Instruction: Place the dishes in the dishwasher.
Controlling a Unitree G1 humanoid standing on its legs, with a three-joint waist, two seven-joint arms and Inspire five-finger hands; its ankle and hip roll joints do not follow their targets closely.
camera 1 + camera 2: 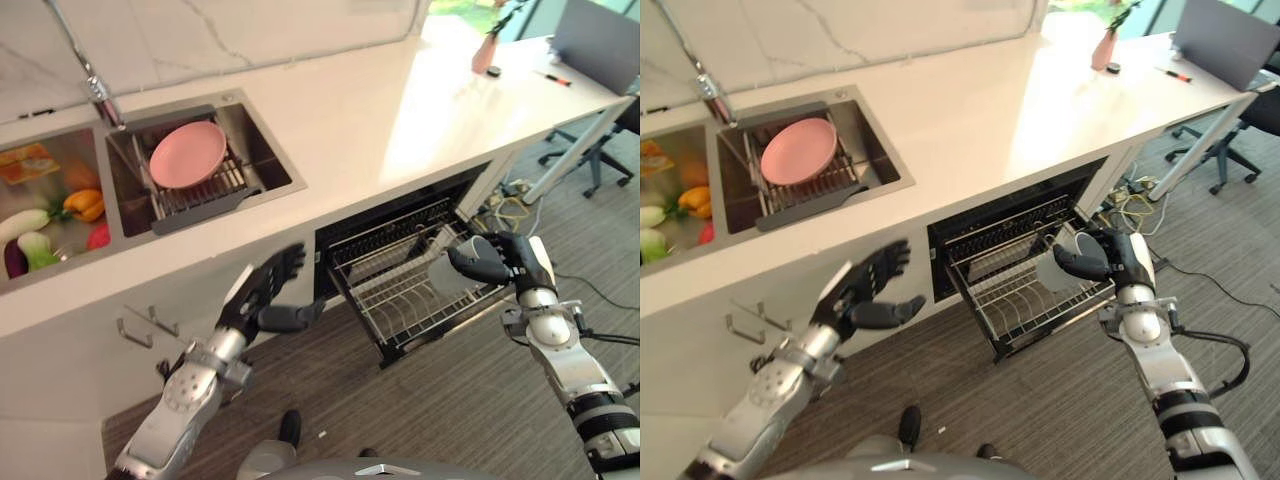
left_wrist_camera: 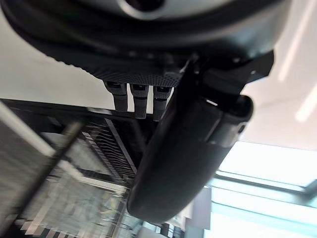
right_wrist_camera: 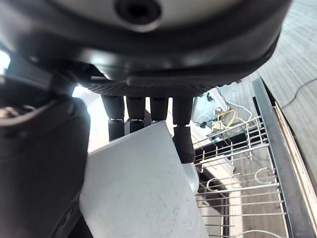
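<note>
While the right hand (image 1: 492, 260) grips a white cup (image 3: 141, 193), fingers curled round it, over the pulled-out rack (image 1: 400, 295), best lower it upright betw. the wires, then let go. Left hand (image 1: 262, 295) spread, moving by the cabinet. Wrist cam shows the cup's flat side; head cam shows a pink plate (image 1: 187, 154) waiting in the sink (image 1: 265, 165).
</note>
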